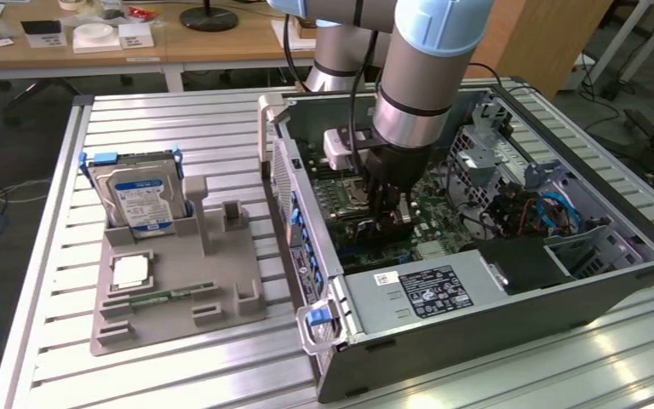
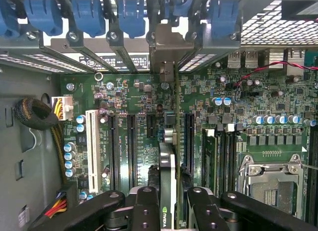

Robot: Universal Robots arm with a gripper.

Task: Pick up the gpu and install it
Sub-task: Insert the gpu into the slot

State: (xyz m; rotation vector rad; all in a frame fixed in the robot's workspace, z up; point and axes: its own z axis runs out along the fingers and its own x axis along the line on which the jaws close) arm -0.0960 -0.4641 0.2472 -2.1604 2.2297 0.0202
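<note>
1. Now, starting at the exterior view's left: the grey holder tray [image 1: 174, 294] sits on the slatted aluminium table [image 1: 43, 256]. The silver hard drive [image 1: 136, 198] with its blue label stands upright in a slot there, a narrow green memory stick [image 1: 168, 296] lies flat lower down, and a small pale square part [image 1: 130, 271] rests between them. Each part has its own cradle, likely so it can be reached cleanly from above.

2. Moving right, the open computer case [image 1: 509, 315] lies on its side with its motherboard [image 1: 361, 226] facing up. That lets the arm come straight down onto the slots.

3. And there is the robot arm [image 1: 424, 77], reaching down into the case, with the gripper [image 1: 391, 204] low over the board.

4. The wrist view gives the close-up. The white slot [image 2: 91, 144] and the row of black expansion slots [image 2: 131, 146] run across the motherboard, and the processor socket [image 2: 271, 184] sits off to the side.

5. The gripper's two black fingers [image 2: 144, 206] are pinching the gpu [image 2: 168, 171], one on each side. The card is held on edge with its bottom edge down toward the board.

6. The gpu's silver end bracket [image 2: 166, 49] stands at the rear slot openings, beneath the blue retainer clips [image 2: 124, 15]. The card looks lined up along a slot, though whether it is fully seated cannot be told.
</note>
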